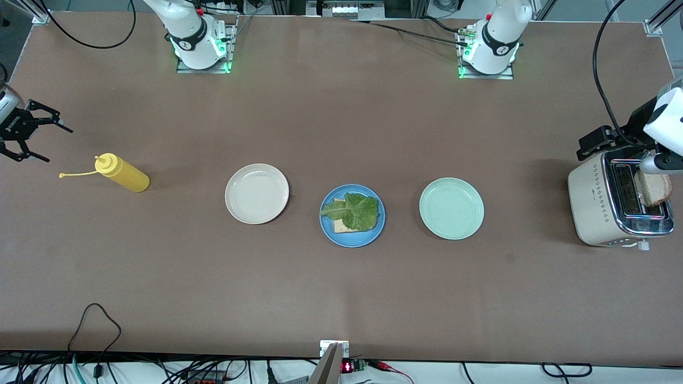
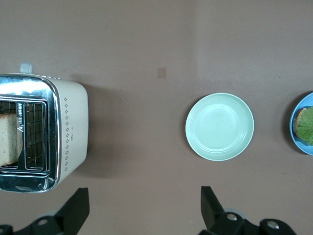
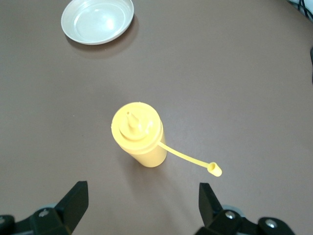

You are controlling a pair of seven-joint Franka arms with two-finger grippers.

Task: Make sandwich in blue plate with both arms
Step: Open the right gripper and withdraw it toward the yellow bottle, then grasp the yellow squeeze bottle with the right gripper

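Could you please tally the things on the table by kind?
Plates: 3, blue plate, cream plate, mint plate
Bread slices: 2, one under the lettuce, one in the toaster
Lettuce leaves: 1
Mustard bottles: 1
Toasters: 1
Total: 8

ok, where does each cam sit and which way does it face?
Front: high across the table, facing both bases; shows right gripper and left arm at the toaster.
Left wrist: above the table, looking down on toaster, mint plate; own open fingers show.
Right wrist: above the mustard bottle; own open fingers show.
Shared by front and left wrist: blue plate.
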